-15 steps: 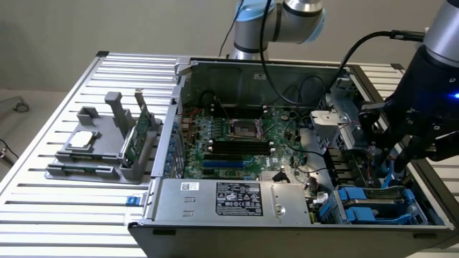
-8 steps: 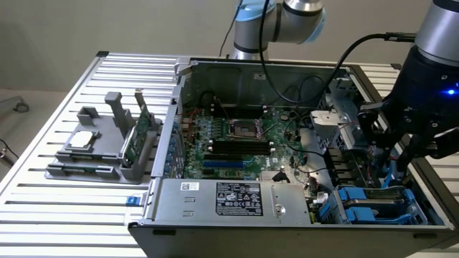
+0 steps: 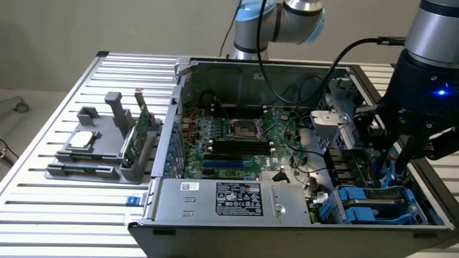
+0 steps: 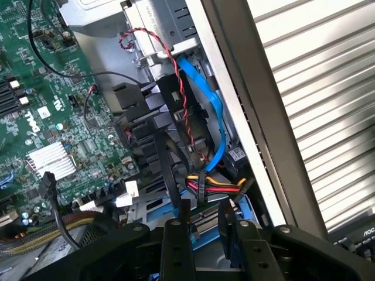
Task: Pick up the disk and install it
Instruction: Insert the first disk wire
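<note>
Wrist view showed the claw (image 4: 205, 212) part open and empty, the disk (image 4: 206, 226) beyond it, silver-grey edge in blue framing, close beside the case's side wall (image 4: 249, 117); cables (image 4: 202, 188) crowded just ahead.

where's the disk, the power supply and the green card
disk (image 3: 362, 203), exterior view, its blue bracket
power supply (image 3: 239, 200), exterior view, its label
green card (image 3: 136, 141), exterior view, its face
</note>
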